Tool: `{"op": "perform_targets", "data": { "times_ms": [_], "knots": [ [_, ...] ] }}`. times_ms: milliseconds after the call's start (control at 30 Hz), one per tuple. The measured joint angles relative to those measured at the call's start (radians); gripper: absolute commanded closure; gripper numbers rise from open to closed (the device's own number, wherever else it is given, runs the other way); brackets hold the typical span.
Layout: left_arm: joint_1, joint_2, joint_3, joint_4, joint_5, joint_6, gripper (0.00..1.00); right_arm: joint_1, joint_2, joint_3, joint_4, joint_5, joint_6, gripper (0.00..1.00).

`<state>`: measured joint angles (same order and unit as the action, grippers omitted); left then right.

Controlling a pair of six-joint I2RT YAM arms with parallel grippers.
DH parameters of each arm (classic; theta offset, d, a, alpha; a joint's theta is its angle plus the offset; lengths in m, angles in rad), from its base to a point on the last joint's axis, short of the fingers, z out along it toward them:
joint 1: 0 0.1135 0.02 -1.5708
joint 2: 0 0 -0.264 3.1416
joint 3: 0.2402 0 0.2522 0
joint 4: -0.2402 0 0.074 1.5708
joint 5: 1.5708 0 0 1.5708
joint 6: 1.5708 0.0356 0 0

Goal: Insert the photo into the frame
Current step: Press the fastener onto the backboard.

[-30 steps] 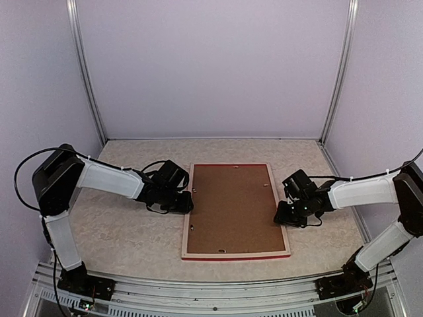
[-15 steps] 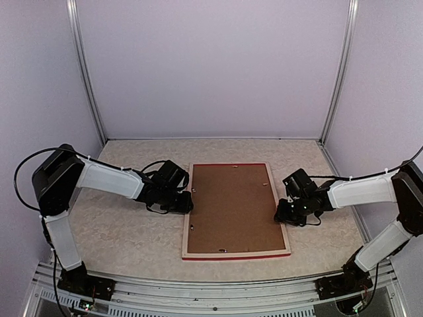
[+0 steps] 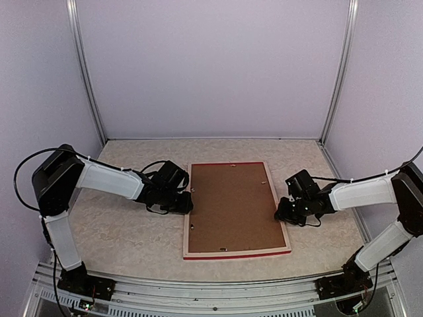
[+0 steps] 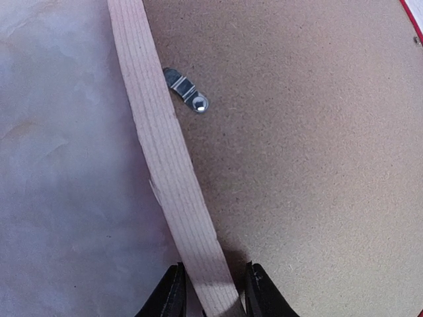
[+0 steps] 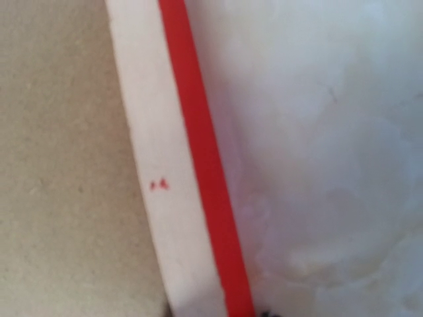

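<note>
The frame [image 3: 188, 228] lies face down on the table, pale wood back up, a thin red edge showing. A brown backing board [image 3: 232, 208] fills it. The photo is out of view. My left gripper [image 3: 188, 201] is shut on the frame's left rail [image 4: 165, 165], one finger on each side of the wood. My right gripper [image 3: 281, 212] is at the right rail [image 5: 158, 165]. Only its fingertips show at the bottom edge of the right wrist view, close against both sides of the rail.
A metal turn clip [image 4: 187, 92] sits on the backing board beside the left rail. Small clips dot the frame's other sides. The beige marbled table [image 3: 125, 231] is walled in by lilac panels on three sides.
The frame has turned slightly, its near right corner shifting a little right and away. My right gripper has moved slightly with it. The left gripper holds still.
</note>
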<state>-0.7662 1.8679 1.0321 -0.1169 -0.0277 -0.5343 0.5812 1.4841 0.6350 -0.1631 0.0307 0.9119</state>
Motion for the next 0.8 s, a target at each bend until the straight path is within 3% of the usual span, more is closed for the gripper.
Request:
{"op": "perform_targets", "data": {
  "times_ms": [133,300,467,800],
  "knots": [
    [-0.006,-0.008,-0.014,0.011,-0.005,-0.008,0.7,0.0,-0.021,-0.035,0.045,0.003,0.028,0.81],
    [-0.023,-0.024,-0.035,0.019,-0.005,-0.019,0.7,0.0,-0.039,-0.058,0.065,0.013,0.051,0.66],
    [-0.025,-0.025,-0.037,0.02,-0.004,-0.019,0.7,-0.005,-0.01,-0.028,0.063,0.028,0.058,0.59],
    [-0.025,-0.025,-0.037,0.02,-0.003,-0.019,0.7,-0.01,0.035,0.01,0.071,0.053,0.047,0.61]
  ]
}}
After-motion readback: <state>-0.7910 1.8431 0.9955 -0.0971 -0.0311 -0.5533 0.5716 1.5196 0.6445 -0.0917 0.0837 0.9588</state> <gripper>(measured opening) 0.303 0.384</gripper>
